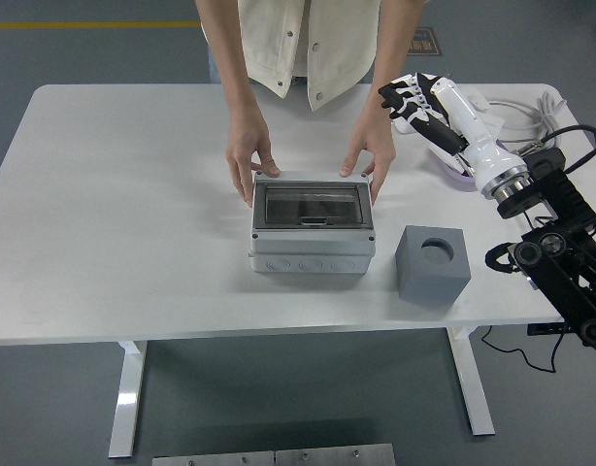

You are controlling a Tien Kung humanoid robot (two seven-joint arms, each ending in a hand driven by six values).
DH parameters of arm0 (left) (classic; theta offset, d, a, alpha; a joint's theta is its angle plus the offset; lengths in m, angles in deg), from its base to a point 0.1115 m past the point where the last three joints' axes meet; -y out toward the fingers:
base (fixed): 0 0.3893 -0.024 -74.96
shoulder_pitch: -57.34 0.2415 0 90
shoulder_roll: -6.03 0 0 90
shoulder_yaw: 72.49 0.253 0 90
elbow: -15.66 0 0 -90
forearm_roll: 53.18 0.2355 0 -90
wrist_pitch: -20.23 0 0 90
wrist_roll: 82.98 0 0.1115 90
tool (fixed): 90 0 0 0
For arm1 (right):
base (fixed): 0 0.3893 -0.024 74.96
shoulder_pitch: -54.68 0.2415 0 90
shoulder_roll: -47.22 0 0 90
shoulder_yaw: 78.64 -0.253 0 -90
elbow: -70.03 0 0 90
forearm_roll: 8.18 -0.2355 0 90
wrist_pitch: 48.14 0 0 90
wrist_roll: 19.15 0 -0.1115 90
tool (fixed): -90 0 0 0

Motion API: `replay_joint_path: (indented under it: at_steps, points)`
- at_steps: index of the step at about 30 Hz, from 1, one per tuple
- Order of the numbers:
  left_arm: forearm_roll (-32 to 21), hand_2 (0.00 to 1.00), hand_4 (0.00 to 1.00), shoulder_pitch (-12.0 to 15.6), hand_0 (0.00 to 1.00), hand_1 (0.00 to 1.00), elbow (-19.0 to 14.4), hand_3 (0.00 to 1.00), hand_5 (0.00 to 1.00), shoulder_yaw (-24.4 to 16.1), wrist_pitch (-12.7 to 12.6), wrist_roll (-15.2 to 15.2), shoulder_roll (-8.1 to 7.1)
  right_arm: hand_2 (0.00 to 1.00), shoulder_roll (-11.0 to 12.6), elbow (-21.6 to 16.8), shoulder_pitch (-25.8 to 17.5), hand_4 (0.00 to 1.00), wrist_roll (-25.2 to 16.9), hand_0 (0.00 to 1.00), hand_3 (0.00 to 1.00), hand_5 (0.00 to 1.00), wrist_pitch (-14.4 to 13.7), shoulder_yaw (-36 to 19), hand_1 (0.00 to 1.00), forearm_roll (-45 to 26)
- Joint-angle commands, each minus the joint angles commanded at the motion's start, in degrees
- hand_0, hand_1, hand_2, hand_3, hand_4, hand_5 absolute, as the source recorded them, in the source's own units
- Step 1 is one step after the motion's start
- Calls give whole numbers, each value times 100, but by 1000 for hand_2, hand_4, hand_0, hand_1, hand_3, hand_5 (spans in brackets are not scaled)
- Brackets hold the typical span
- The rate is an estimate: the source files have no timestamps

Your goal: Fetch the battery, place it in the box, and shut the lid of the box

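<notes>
The grey box (312, 227) sits mid-table with its dark see-through lid shut flat. The battery is not visible. A person at the far side holds the box's back corners, one hand (249, 155) at the left, the other hand (369, 153) at the right. My right hand (407, 97), white with black fingers, is raised above the table's far right, well clear of the box; its fingers are loosely spread and hold nothing. My left arm is out of view.
A grey cube holder (432, 262) with a round hole on top stands right of the box. A white power strip (478, 100), cables, a black adapter (531, 148) and a purple tray lie at the back right.
</notes>
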Motion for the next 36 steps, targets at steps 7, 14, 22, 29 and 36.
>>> replay_joint_path:
  at_steps: [7,14,22,29,36]
  points:
    - [57,625,617,9,647,721,0,599,341,-63,6,-5,14,522,-5,174,-395,975,-838,540,562,921,-276,-294,476,-1121]
    - [118,626,617,37,647,721,0,599,343,-155,6,-7,20,494,10,278,-704,918,-1096,522,534,812,-141,-434,460,-2243]
    - [172,626,617,53,647,721,0,599,343,-230,6,-7,17,502,-57,351,-856,914,-1134,528,542,808,-128,-379,461,-2764]
    - [205,626,617,37,647,721,0,599,343,-249,6,-18,-30,505,-63,365,-929,907,-1111,533,547,799,-113,-378,468,-2765]
    - [171,626,617,60,647,721,0,600,343,-227,1,-31,-54,507,-74,348,-1018,907,-1037,537,552,799,-52,-451,472,-2741]
